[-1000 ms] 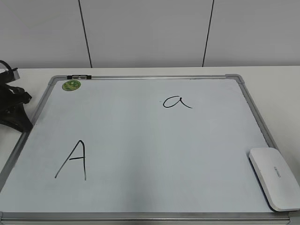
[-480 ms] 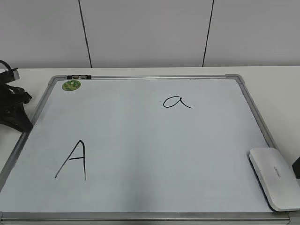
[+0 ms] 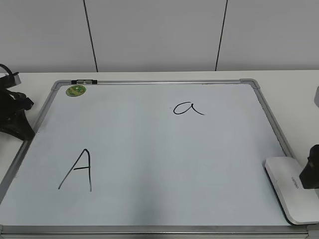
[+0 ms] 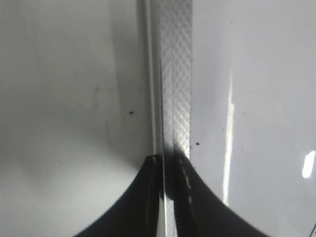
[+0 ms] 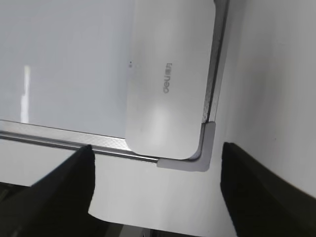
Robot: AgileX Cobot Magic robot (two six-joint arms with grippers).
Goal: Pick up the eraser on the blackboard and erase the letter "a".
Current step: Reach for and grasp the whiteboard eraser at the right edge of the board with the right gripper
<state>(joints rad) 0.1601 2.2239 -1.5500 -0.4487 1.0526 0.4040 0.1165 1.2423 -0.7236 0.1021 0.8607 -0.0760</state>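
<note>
The eraser (image 3: 290, 190), a flat white rounded block with grey lettering, lies on the whiteboard's (image 3: 149, 149) near right corner. It also shows in the right wrist view (image 5: 168, 74), against the grey corner cap. The letter "a" (image 3: 188, 108) is written at the board's upper middle right. My right gripper (image 3: 311, 174) is at the right edge, just beside the eraser. In the right wrist view it (image 5: 155, 148) is open wide and empty, its fingers apart on either side of the eraser's near end. My left gripper (image 3: 14, 119) rests at the board's left edge, shut over the frame (image 4: 175, 74).
A large capital "A" (image 3: 77, 170) is drawn at the board's near left. A round green sticker (image 3: 76, 90) sits at the far left corner. The board lies on a white table (image 3: 289, 79) with a white panelled wall behind.
My right gripper has come into the exterior view from the right edge and now sits beside the eraser. The eraser, the board and the left arm have not moved.
</note>
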